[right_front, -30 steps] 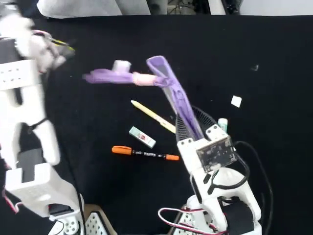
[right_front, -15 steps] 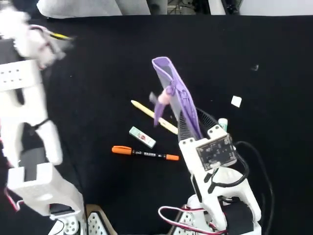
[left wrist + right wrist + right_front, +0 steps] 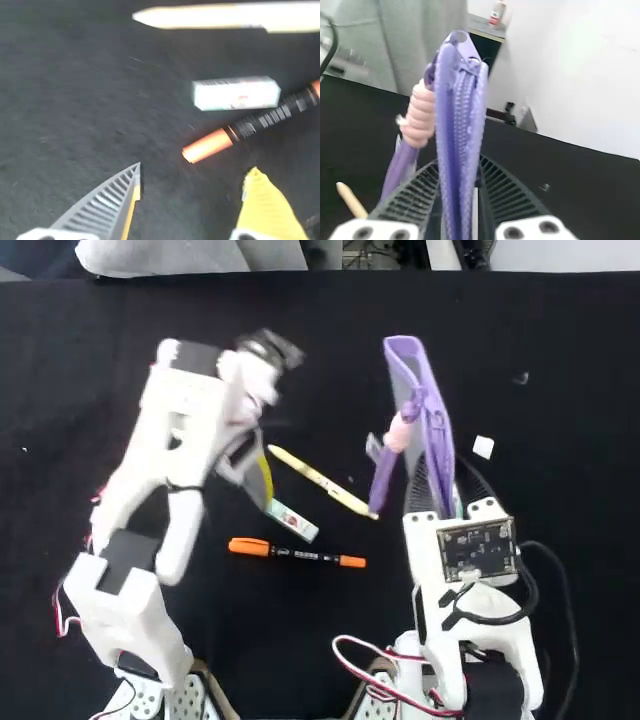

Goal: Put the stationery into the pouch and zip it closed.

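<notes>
Stationery lies on the matte black table [image 3: 560,360] just ahead of my left claw [image 3: 195,170]. Its ribbed grey finger and yellow finger are spread apart with nothing between them. Nearest its tips is the marker [image 3: 250,127], a slim black barrel with orange ends. Just beyond is the eraser [image 3: 236,93], a small pale block in a sleeve, and past that the pencil [image 3: 225,16], long, cream-yellow and pointed. Off to the right, my right claw [image 3: 462,165] pinches the pouch [image 3: 460,125] between black ribbed fingers. It is soft purple fabric, narrow, standing up from the claw, with zipper teeth along its edge. A pink coiled charm [image 3: 420,117] dangles beside it.
</notes>
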Robot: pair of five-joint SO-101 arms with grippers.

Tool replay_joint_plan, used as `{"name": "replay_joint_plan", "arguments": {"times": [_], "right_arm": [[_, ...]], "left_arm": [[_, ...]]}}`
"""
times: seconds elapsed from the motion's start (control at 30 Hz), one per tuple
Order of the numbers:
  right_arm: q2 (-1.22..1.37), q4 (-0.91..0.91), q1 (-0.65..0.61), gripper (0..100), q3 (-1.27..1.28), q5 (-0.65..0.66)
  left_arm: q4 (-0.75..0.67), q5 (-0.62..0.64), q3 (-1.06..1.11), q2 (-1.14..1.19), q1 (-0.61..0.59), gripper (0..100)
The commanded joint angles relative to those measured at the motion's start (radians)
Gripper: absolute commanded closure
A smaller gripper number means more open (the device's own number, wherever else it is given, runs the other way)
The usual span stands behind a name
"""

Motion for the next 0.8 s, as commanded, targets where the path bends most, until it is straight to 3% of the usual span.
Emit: {"name": "replay_joint_plan", "arguments": {"times": [0.0,0.17,0.37,0.77], "right_arm": [[-0.085,-0.009,0.049,98.7,-0.056,-0.011],[-0.085,-0.017,0.081,98.7,-0.056,-0.011],[-0.085,-0.017,0.081,98.7,-0.056,-0.011],[-0.085,-0.023,0.081,98.7,-0.056,-0.011]], "left_arm": [[0.008,-0.106,0.134,-0.132,0.117,68],[-0.005,-0.284,0.412,-0.273,0.237,68],[-0.272,-0.482,0.697,-0.371,0.282,68],[-0.411,-0.6,0.773,-0.39,0.289,68]]}}
